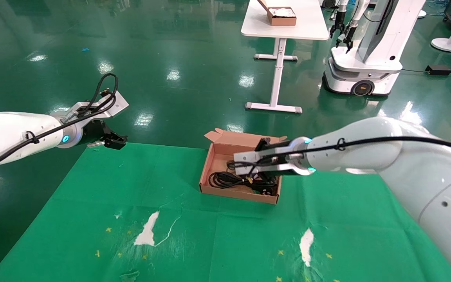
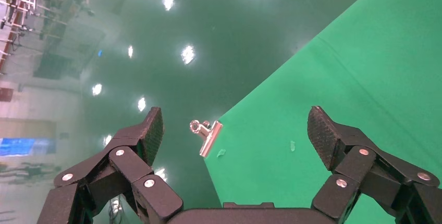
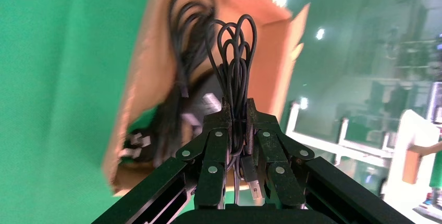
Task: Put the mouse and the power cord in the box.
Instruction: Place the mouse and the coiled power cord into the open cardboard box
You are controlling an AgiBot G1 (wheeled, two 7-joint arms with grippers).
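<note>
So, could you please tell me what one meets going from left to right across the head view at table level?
Left hand → box with the power cord inside → right hand, over the box, pinching the mouse's bundled cable.

Head view high above box [image 1: 225, 156]; right wrist close over it.

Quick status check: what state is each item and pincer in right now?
Box: open, lid flap up, on the green cloth.
Power cord: coiled, lying inside the box.
Mouse cable: bundled in loops, clamped in the right pincer above the box.
Right pincer: shut on the cable.
Left pincer: open, empty, at the cloth's far left edge.
</note>
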